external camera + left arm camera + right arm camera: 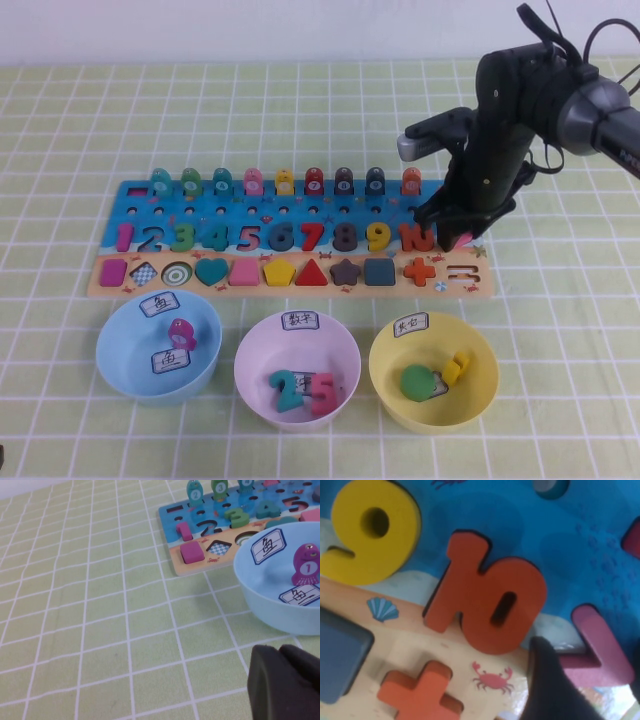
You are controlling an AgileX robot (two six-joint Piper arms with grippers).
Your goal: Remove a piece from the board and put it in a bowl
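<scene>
The pink-red chevron piece (pixel 462 240) sits at the right end of the board (pixel 135 195), just past the orange 10. My right gripper (pixel 455 232) reaches down over it. In the right wrist view the piece (pixel 600 647) lies between my two dark fingers (pixel 547 690), which are half open at board (pixel 600 525) level. The yellow bowl (pixel 488 365) stands in front of the board's right end, holding a green disc and a yellow piece. My left gripper (pixel 282 655) is shut and empty, low over the cloth beside the light blue bowl (pixel 265 610).
A light blue bowl (pixel 115 365) with a purple fish and a pale pink bowl (pixel 250 385) with number pieces stand left of the yellow one. An orange plus (pixel 421 269) lies near the chevron. The right arm (pixel 520 110) rises over the board's right end.
</scene>
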